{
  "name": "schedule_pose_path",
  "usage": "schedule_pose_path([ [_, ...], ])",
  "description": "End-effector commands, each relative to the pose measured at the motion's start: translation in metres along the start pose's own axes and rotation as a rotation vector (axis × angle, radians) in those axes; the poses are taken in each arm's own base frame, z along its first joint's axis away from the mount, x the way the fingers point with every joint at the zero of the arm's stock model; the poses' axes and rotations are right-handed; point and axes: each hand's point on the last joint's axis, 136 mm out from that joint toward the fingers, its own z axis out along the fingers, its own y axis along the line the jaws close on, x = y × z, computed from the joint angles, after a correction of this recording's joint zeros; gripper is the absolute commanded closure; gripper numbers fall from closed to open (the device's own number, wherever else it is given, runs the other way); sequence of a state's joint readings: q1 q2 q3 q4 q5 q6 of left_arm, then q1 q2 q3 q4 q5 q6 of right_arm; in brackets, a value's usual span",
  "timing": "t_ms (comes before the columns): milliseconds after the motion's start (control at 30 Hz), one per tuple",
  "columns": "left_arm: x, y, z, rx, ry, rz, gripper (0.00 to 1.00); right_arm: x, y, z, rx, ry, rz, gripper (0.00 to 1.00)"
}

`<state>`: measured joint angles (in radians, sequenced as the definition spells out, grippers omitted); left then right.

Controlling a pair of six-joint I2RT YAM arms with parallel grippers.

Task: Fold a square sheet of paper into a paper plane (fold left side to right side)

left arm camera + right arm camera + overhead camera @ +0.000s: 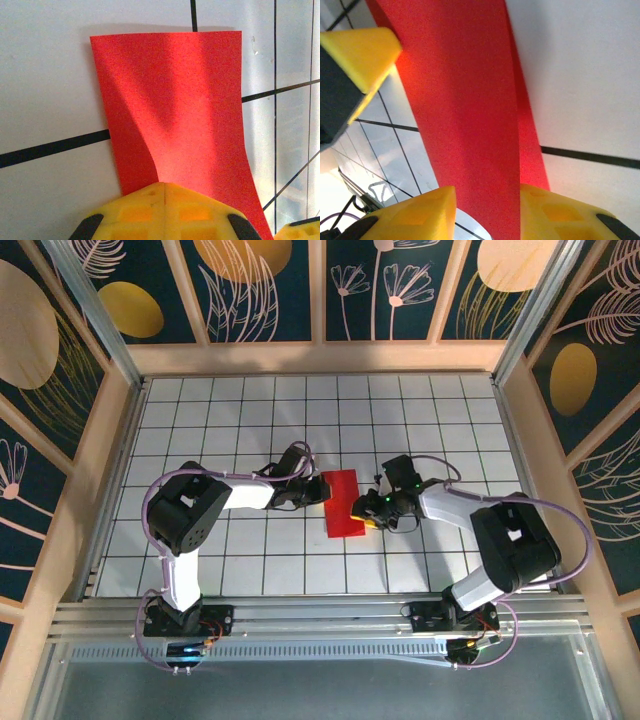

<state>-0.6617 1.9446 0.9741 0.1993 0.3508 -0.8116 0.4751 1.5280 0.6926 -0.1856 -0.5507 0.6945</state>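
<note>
The square sheet of paper (345, 503) is bright red and lies folded in half as a tall rectangle mid-table. My left gripper (318, 490) is at its left edge. In the left wrist view the yellow fingers (165, 186) are shut tip to tip on the sheet's (175, 100) upper layer, which lifts and curves off the darker lower layer. My right gripper (370, 512) is at the sheet's lower right edge. In the right wrist view it (487, 210) is open, low over the sheet (465, 110), which runs through the gap between its yellow fingers (560, 212). No paper plane shape shows.
The white grid table (250, 420) is boxed in by wooden rails and patterned walls. The left gripper's yellow finger (360, 50) shows at the upper left of the right wrist view, close across the sheet. Both arm bases sit at the near edge (320, 625).
</note>
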Motion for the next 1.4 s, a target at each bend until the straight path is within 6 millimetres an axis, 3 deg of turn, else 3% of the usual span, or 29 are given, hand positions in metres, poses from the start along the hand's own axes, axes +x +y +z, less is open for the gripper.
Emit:
schedule_pose_path([
  [0,0.035,0.046,0.003,-0.148,0.096,-0.035,1.0,-0.006,0.007,0.003,-0.005,-0.003,-0.039,0.63],
  [333,0.035,0.044,0.003,-0.139,0.095,-0.034,1.0,-0.02,0.016,0.009,-0.075,-0.022,-0.038,0.63],
  [833,0.033,0.041,0.004,-0.129,0.095,-0.027,1.0,-0.063,0.019,0.009,-0.114,-0.054,-0.072,0.67],
  [1033,0.026,0.031,0.0,-0.103,0.073,-0.006,1.0,-0.068,0.016,0.013,-0.112,-0.036,-0.074,0.77],
  [1200,0.013,0.017,-0.008,-0.094,0.038,0.036,0.99,-0.067,0.013,0.014,-0.099,-0.028,-0.074,0.96],
  [1367,-0.011,-0.004,-0.036,-0.083,-0.073,0.101,0.85,-0.066,0.015,0.009,-0.091,-0.032,-0.065,1.0],
])
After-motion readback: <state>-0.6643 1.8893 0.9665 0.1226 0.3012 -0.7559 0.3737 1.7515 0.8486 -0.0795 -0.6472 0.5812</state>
